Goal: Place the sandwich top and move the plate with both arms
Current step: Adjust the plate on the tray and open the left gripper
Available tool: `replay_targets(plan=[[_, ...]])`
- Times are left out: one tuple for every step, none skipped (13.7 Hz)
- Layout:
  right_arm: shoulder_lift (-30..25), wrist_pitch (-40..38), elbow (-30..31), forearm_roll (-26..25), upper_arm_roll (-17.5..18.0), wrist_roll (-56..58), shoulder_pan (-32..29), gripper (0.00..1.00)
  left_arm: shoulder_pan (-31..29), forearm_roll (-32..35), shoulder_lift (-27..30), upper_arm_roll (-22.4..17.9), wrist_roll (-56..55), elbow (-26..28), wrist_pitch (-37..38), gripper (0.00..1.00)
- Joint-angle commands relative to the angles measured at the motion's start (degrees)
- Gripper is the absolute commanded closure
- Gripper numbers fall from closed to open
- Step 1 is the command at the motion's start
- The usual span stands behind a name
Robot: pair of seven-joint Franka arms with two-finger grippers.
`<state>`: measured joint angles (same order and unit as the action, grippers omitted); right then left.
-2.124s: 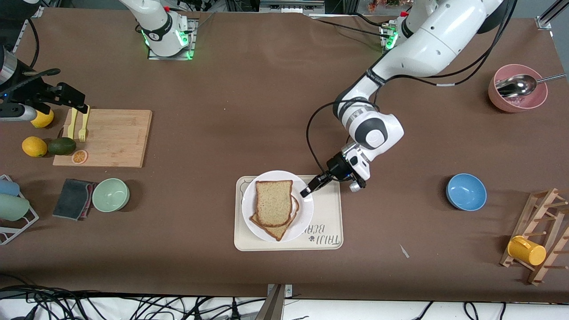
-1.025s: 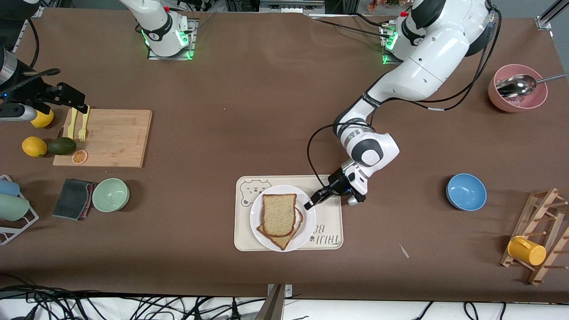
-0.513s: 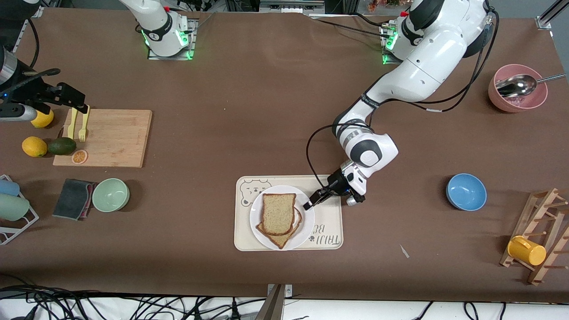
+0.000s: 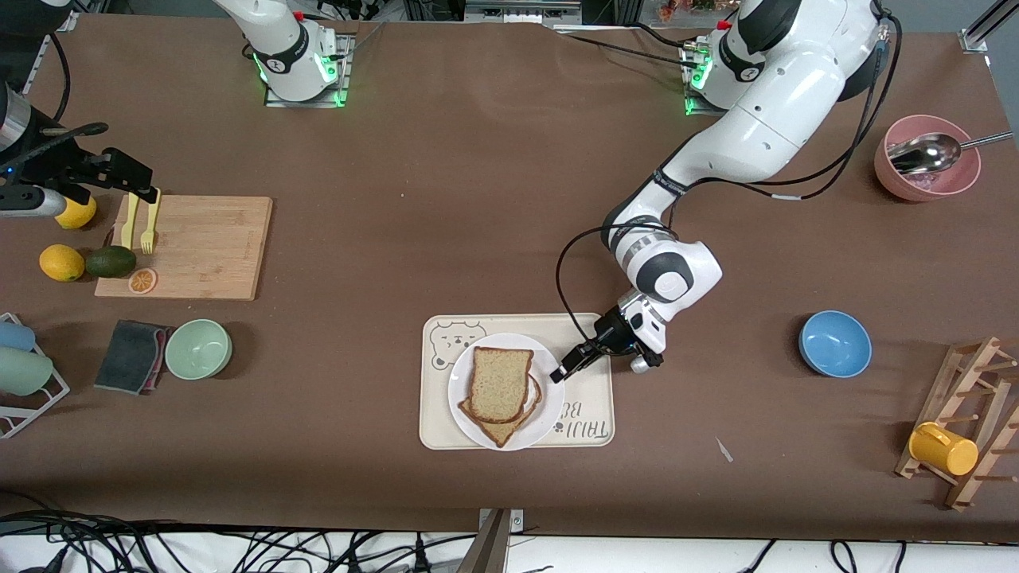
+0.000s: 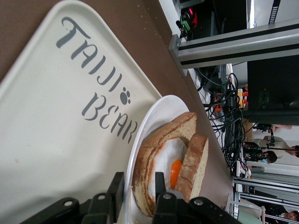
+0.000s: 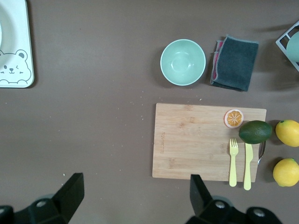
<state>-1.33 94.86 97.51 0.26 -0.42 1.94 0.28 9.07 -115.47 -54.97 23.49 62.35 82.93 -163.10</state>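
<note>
While your left gripper (image 4: 560, 372) sits low at the plate's (image 4: 463, 374) rim on the side toward the left arm's end of the table, its two black fingers (image 5: 115, 189) stand slightly apart with the white rim between them; you cannot tell from either view whether they actually press on it. Just past those fingertips the sandwich top (image 4: 500, 383) lies flat on the stack (light tan, speckled, thin brown crust), and under it the darker slice (image 4: 500, 434) pokes out toward the front camera. From the left wrist view you can see the fried egg (image 5: 173, 171) sandwiched between the two slices. The plate rests on the bear-printed tray (image 4: 587, 422), covering its middle, with the bear face showing beside it toward the right arm's end.

Your right gripper (image 6: 133, 196) waits high with its jaws wide apart and nothing between them, over bare table beside the wooden cutting board (image 6: 196, 145), where the yellow fork (image 6: 232, 161) and knife (image 6: 247, 165) lie.
</note>
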Motion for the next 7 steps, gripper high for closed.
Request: replay_targets(plan=[[0.18, -1.08, -1.01, 0.36, 0.24, 0.17, -0.45, 0.00, -2.04, 1.56, 5.74, 0.85, -0.38, 6.09, 0.42, 0.59], [0.18, -1.08, -1.09, 0.36, 0.24, 0.17, -0.45, 0.00, -2.48, 1.56, 6.97, 0.85, -0.56, 7.41, 0.42, 0.55], [0.18, -1.08, -1.09, 0.36, 0.24, 0.17, -0.45, 0.00, -2.74, 1.56, 7.77, 1.03, -0.65, 8.38, 0.42, 0.50], [0.18, -1.08, -1.09, 0.36, 0.24, 0.17, -0.45, 0.00, -3.53, 1.56, 8.30, 1.46, -1.26, 8.91, 0.42, 0.44], [0.18, -1.08, -1.01, 0.36, 0.24, 0.17, -0.45, 0.00, -4.41, 1.56, 8.65, 2.08, -1.87, 9.09, 0.42, 0.34], [0.18, -1.08, -1.09, 0.36, 0.24, 0.17, -0.45, 0.00, -5.20, 1.56, 8.65, 2.60, -2.05, 9.18, 0.42, 0.32], [0.18, -1.08, -1.09, 0.36, 0.24, 0.17, -0.45, 0.00, -5.99, 1.56, 8.65, 3.04, -2.05, 9.27, 0.42, 0.23]])
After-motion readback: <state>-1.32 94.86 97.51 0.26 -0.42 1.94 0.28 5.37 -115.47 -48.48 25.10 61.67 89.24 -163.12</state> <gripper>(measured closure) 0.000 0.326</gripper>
